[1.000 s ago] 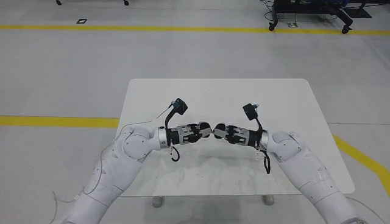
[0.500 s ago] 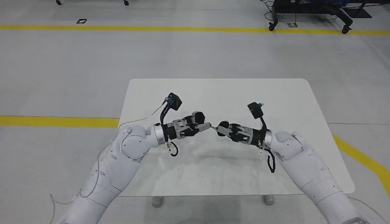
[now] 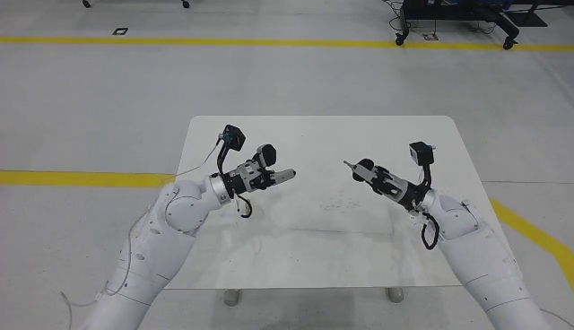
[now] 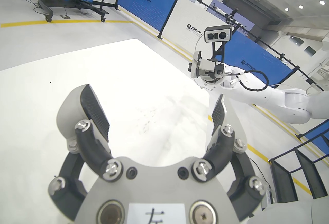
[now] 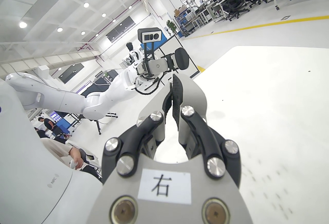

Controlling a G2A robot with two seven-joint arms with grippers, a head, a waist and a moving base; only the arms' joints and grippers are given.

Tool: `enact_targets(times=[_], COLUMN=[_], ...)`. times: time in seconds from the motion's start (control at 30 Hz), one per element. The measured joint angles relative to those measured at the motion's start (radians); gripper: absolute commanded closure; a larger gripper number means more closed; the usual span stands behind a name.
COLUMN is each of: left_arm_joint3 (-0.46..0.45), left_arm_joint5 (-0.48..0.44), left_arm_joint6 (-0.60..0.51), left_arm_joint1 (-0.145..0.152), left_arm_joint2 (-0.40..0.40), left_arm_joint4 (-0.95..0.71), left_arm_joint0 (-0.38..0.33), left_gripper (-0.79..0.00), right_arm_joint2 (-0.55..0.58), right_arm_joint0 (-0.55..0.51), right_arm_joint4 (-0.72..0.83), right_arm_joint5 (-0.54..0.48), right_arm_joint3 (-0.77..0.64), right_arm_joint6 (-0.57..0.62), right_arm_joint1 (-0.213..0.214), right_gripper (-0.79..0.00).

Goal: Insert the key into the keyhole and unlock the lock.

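The left hand [image 3: 285,176] is spread wide, and nothing sits between its ribbed pads [image 4: 95,112]. The right hand [image 3: 357,168] is pressed together, pad against pad [image 5: 177,92].

A thin pale bit [image 3: 346,162] pokes out past the tip of the right hand. It may be the key, but it is too small to tell. I cannot tell where the lock is. The left hand does not hold it, and the bare surface [image 3: 359,231] under both hands has only small scuff marks.

The two hands face each other and are well apart, with open surface between them. From the left hand [image 4: 154,99], the right hand [image 4: 199,67] is straight ahead and a bit to one side of the gap. From the right hand [image 5: 172,86], the left hand [image 5: 180,59] is just past its tip. The thin bit points along the right hand's own line, toward the left hand. So if it is the key, its long side already points at the other hand.

I think the next move needs the lock to be found and held still in front of that tip. Neither hand is clearly nearer to it, since I cannot place it.
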Motion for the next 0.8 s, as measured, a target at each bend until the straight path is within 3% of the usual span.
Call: enact_targets(times=[0.2,0.3,0.4,0.53,0.63,0.73,0.8], left_arm_joint3=[-0.010,-0.087,-0.191,-0.405,-0.534,-0.584,-0.571], left_arm_joint5=[0.008,0.067,0.147,0.252,0.293,0.325,0.341], left_arm_joint6=[-0.008,-0.006,0.037,0.041,-0.008,-0.103,-0.165], left_arm_joint1=[0.000,0.002,0.018,0.051,0.070,0.083,0.088], left_arm_joint2=[0.008,0.035,-0.013,-0.130,-0.216,-0.288,-0.315], left_arm_joint4=[0.010,0.134,0.288,0.481,0.529,0.503,0.485], left_arm_joint0=[0.004,0.046,0.128,0.305,0.435,0.516,0.529], left_gripper=[-0.785,-0.785,-0.785,-0.785,-0.785,-0.785,-0.785], right_arm_joint2=[-0.001,-0.001,-0.001,-0.001,-0.001,-0.001,-0.001], right_arm_joint0=[0.001,0.001,0.001,0.001,0.001,0.001,0.001], right_arm_joint4=[-0.001,-0.001,-0.001,-0.001,-0.001,-0.001,-0.001], right_arm_joint5=[0.000,0.000,0.000,0.000,0.000,0.000,0.000], right_arm_joint3=[0.001,0.001,0.001,0.001,0.001,0.001,0.001], right_arm_joint6=[0.000,0.000,0.000,0.000,0.000,0.000,0.000], right_arm_joint1=[0.000,0.000,0.000,0.000,0.000,0.000,0.000], right_gripper=[0.000,0.000,0.000,0.000,0.000,0.000,0.000])
